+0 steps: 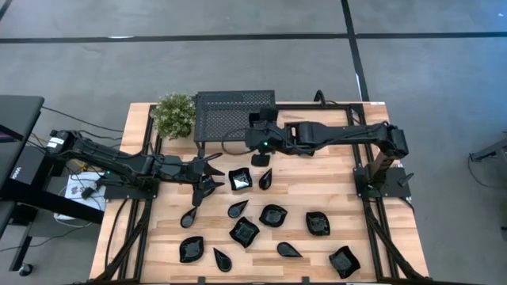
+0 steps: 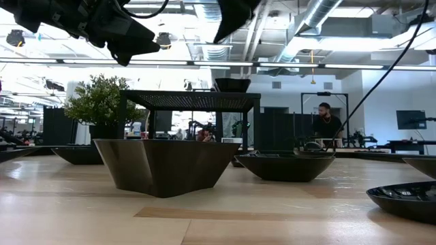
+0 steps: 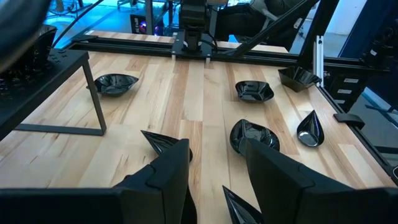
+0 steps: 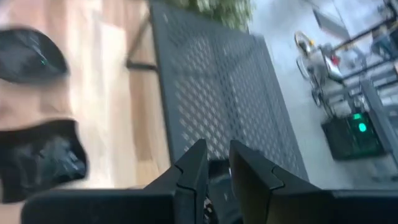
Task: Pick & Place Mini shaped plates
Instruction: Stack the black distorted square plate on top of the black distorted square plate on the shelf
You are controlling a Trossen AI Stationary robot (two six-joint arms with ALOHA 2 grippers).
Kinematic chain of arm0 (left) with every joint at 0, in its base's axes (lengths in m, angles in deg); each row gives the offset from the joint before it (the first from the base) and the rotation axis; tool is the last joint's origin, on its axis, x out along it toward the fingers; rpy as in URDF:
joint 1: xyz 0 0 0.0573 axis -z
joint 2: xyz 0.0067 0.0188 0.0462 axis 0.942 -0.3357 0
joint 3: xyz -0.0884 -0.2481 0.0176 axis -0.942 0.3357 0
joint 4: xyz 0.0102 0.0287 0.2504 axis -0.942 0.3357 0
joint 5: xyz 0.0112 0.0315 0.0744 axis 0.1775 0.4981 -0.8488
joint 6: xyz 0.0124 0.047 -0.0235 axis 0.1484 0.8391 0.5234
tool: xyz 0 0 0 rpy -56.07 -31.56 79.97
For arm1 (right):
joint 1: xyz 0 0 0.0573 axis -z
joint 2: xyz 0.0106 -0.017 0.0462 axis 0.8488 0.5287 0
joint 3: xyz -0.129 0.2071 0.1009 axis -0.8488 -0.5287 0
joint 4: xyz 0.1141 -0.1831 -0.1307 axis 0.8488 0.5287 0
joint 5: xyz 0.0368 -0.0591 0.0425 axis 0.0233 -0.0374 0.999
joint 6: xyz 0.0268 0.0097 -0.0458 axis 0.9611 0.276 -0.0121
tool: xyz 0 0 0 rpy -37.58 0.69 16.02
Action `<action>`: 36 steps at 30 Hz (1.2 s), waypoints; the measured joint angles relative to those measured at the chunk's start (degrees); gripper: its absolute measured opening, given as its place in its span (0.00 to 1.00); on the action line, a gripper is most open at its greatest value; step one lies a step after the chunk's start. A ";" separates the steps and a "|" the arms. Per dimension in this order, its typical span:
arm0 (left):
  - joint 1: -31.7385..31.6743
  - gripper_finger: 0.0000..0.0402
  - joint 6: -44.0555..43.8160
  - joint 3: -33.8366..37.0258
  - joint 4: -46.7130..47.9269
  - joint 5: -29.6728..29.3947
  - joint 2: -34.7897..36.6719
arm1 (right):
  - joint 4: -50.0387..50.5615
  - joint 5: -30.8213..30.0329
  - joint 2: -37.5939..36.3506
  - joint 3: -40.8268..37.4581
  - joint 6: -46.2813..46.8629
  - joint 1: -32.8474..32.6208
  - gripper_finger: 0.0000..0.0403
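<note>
A pale wooden surface (image 1: 158, 229) stands in an open office, and the low view shows a person (image 2: 328, 119) seated far behind it.

At 9 o'clock the left pincer (image 1: 207, 180) hangs well above the wood. Its fingers are partly open and hold nothing. A leafy plant (image 1: 174, 115) sits at 11 o'clock, and beside it at 12 o'clock is a black mesh rack (image 1: 230, 111).

About a dozen glossy black plates (image 1: 244, 231) lie scattered from the centre down toward 6 and 5 o'clock. The nearest of them are just beside the left pincer.

The right pincer (image 1: 260, 131) reaches in from 3 o'clock and hovers over the rack's right end. Its fingers are parted by a narrow gap and grip nothing. In the low view one plate on the rack (image 2: 231, 84) sits upright on the mesh top, clear of that pincer.

The step just done looks like a release onto the rack. The right pincer is already clear of the dish and should stay clear as it goes on to the next one, so that neither finger catches the rim and drags the dish off the edge.

The left pincer, which is already open, would do best to centre over one plate. It should close across the narrow part of the rim, because the glaze looks slippery.
</note>
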 joint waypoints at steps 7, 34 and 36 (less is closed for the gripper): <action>-0.02 0.40 0.00 0.00 0.00 -0.01 0.00 | 1.62 9.72 -0.07 -0.30 0.89 -6.14 0.16; -0.02 0.40 0.00 0.00 0.01 0.00 0.00 | -38.21 18.12 1.90 -34.18 20.04 -11.01 0.32; -0.02 0.40 0.02 0.00 0.00 0.01 0.00 | -40.11 18.10 4.05 -34.49 19.76 -11.00 0.31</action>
